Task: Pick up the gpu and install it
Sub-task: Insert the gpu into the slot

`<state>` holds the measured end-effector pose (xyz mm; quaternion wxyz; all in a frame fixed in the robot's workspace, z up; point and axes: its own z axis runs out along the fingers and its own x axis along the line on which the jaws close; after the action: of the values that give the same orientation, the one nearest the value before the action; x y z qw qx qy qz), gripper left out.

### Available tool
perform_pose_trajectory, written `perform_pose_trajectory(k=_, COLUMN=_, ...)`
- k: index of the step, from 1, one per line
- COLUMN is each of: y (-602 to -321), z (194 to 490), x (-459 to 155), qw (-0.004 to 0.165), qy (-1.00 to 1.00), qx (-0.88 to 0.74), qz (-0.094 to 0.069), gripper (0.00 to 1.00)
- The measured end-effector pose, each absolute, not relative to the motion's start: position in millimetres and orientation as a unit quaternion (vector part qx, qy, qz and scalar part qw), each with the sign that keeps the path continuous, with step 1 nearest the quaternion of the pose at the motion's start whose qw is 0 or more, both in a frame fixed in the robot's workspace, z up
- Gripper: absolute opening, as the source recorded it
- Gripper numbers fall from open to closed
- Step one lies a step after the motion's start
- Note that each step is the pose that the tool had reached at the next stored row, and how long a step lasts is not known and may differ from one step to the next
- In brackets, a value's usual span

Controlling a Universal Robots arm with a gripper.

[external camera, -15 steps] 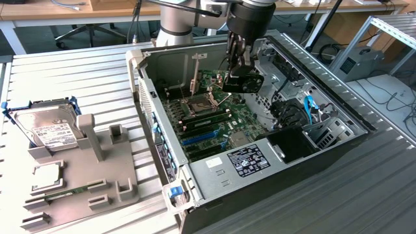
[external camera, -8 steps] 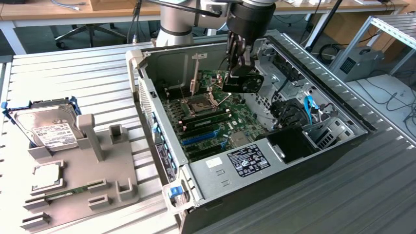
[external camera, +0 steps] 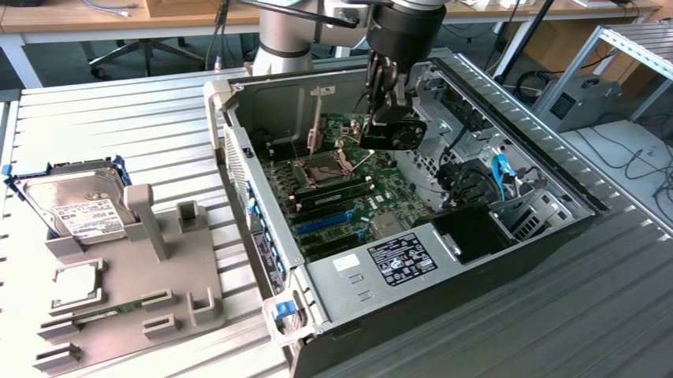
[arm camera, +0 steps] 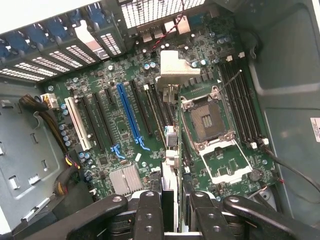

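Ribbed metal workbench (external camera: 126, 118) carrying grey fixture tray (external camera: 116, 315) nearest, hard drive (external camera: 79, 206) standing in it. Beyond, open PC case (external camera: 263, 315) lying on side, motherboard (arm camera: 125, 125) showing. Gripper (external camera: 392, 102) hanging inside case, fingers (arm camera: 150, 215) clamping on gpu (external camera: 395, 132), card hanging edge-on above motherboard beside CPU socket (arm camera: 207, 120). Desks standing behind.
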<state>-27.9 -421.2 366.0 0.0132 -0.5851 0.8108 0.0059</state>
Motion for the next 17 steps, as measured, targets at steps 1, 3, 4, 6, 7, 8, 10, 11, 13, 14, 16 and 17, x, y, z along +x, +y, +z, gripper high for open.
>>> perform_pose_trajectory(k=1, y=-421.2, z=366.0, x=-27.9, qw=0.013, qy=0.811, qx=-0.585, qz=0.006, gripper=0.26)
perform_pose_trajectory(k=3, y=-421.2, z=366.0, x=-27.9, qw=0.013, qy=0.810, qx=-0.586, qz=0.006, gripper=0.26)
perform_pose_trajectory(k=4, y=-421.2, z=366.0, x=-27.9, qw=0.013, qy=0.808, qx=-0.589, qz=0.006, gripper=0.26)
perform_pose_trajectory(k=6, y=-421.2, z=366.0, x=-27.9, qw=0.013, qy=0.801, qx=-0.599, qz=0.006, gripper=0.26)
perform_pose_trajectory(k=7, y=-421.2, z=366.0, x=-27.8, qw=0.013, qy=0.798, qx=-0.603, qz=0.006, gripper=0.26)
perform_pose_trajectory(k=8, y=-421.2, z=366.0, x=-27.8, qw=0.013, qy=0.794, qx=-0.608, qz=0.006, gripper=0.26)
perform_pose_trajectory(k=10, y=-421.2, z=366.0, x=-27.8, qw=0.013, qy=0.789, qx=-0.614, qz=0.006, gripper=0.26)
perform_pose_trajectory(k=11, y=-421.2, z=366.0, x=-27.8, qw=0.013, qy=0.786, qx=-0.618, qz=0.006, gripper=0.26)
perform_pose_trajectory(k=13, y=-421.2, z=366.0, x=-27.8, qw=0.013, qy=0.781, qx=-0.625, qz=0.006, gripper=0.26)
perform_pose_trajectory(k=14, y=-421.2, z=366.0, x=-27.8, qw=0.013, qy=0.773, qx=-0.634, qz=0.007, gripper=0.26)
perform_pose_trajectory(k=16, y=-421.2, z=365.9, x=-27.6, qw=0.013, qy=0.760, qx=-0.649, qz=0.007, gripper=0.26)
perform_pose_trajectory(k=17, y=-421.2, z=366.0, x=-27.6, qw=0.013, qy=0.758, qx=-0.652, qz=0.007, gripper=0.26)
